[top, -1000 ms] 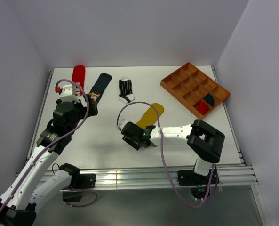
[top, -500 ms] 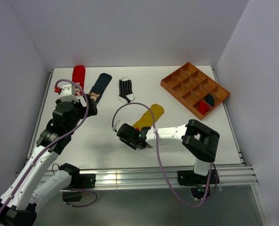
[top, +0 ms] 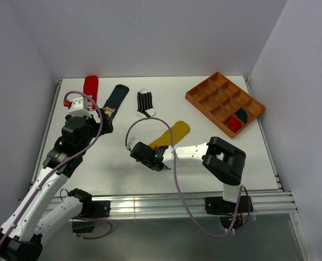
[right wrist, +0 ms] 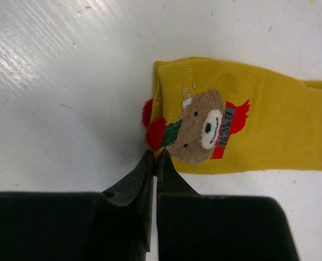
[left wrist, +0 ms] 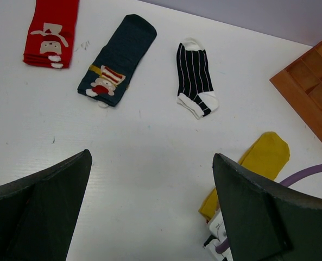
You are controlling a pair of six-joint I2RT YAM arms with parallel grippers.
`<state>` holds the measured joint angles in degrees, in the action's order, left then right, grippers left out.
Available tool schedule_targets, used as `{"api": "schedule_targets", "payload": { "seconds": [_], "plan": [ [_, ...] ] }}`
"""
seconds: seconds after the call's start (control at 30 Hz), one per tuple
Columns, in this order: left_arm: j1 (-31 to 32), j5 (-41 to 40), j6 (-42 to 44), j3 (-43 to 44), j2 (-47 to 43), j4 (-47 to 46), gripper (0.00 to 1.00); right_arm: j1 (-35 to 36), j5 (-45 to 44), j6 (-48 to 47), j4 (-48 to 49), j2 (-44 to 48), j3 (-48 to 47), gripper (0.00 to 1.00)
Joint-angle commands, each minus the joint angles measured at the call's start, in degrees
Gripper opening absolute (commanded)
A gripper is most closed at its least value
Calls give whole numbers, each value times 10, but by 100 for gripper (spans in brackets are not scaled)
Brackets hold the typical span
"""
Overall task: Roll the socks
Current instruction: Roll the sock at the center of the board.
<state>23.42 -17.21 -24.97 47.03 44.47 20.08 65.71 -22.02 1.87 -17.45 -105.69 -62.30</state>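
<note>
The mustard yellow sock [top: 174,132] [left wrist: 264,160] [right wrist: 258,130] lies flat mid-table, with a bear patch at its cuff. My right gripper [top: 149,150] [right wrist: 156,153] is shut, its tips pinching the cuff's corner beside a red pompom. Along the back left lie three socks: a red sock [top: 90,87] [left wrist: 49,30], a navy sock with a patch [top: 116,97] [left wrist: 117,60] and a black-and-white striped sock [top: 145,103] [left wrist: 195,76]. My left gripper [top: 107,115] [left wrist: 151,155] hangs open above the table, near the navy sock and holding nothing.
A wooden compartment tray [top: 207,89] [left wrist: 307,92] sits at the back right, with a rolled red sock [top: 234,124] and a rolled navy sock [top: 241,115] in its near-right cells. White walls close the table at left, back and right.
My right gripper slid left along the yellow sock to its cuff end and closed there. The left arm has not moved.
</note>
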Motion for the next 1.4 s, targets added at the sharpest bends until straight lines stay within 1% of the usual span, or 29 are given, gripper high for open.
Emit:
{"api": "schedule_targets", "payload": {
  "seconds": [0.0, 0.07, 0.1, 0.2, 0.23, 0.3, 0.4, 0.5, 0.6, 0.67, 0.83, 0.87, 0.93, 0.97, 1.0, 1.03, 1.17, 1.37],
  "plan": [
    [-3, 8, -9, -6, -6, -10, 99, -24, 50, -46, 21, -19, -5, 0],
    [-3, 3, -10, -6, -7, -10, 100, -35, 92, -88, 50, -13, -15, 0],
    [-3, 1, -10, -7, -7, -10, 100, -42, 128, -103, 57, -14, -23, 0],
    [-3, -5, -11, -7, -6, -9, 100, -44, 171, -159, 70, -30, -62, 0],
    [-3, -8, -12, -6, -5, -8, 99, -45, 185, -170, 63, -49, -91, 0],
    [-3, -17, -14, -8, -3, -6, 99, -44, 189, -193, 54, -67, -120, 0],
    [-3, -32, -22, -5, 4, 3, 100, -47, 197, -188, 61, -78, -135, 0],
    [-5, -25, -35, -4, 17, 9, 100, -73, 254, -137, 77, -61, -116, 0],
    [-6, -11, -53, 0, 31, 15, 99, -112, 315, -79, 73, -58, -105, 0],
    [-6, -5, -71, 2, 38, 15, 99, -143, 378, -37, 70, -62, -104, 0],
    [-6, 42, -128, -10, 51, 16, 99, -185, 475, 18, 65, -78, -108, 0],
    [-6, 48, -136, -18, 54, 16, 99, -190, 489, 43, 70, -80, -106, 0],
    [-6, 72, -166, -38, 59, 9, 99, -208, 545, 72, 100, -77, -93, 0],
    [-5, 80, -176, -47, 60, 1, 98, -216, 570, 109, 115, -78, -81, 0],
    [-5, 88, -186, -56, 62, -5, 98, -232, 606, 128, 142, -81, -77, 0],
    [-4, 93, -207, -75, 65, -12, 97, -240, 623, 159, 152, -86, -76, 0],
    [-2, 124, -251, -118, 77, -67, 95, -258, 658, 209, 152, -126, -91, 0],
    [0, 141, -301, -163, 110, -121, 92, -270, 677, 269, 173, -156, -82, 0]
  ]
}}
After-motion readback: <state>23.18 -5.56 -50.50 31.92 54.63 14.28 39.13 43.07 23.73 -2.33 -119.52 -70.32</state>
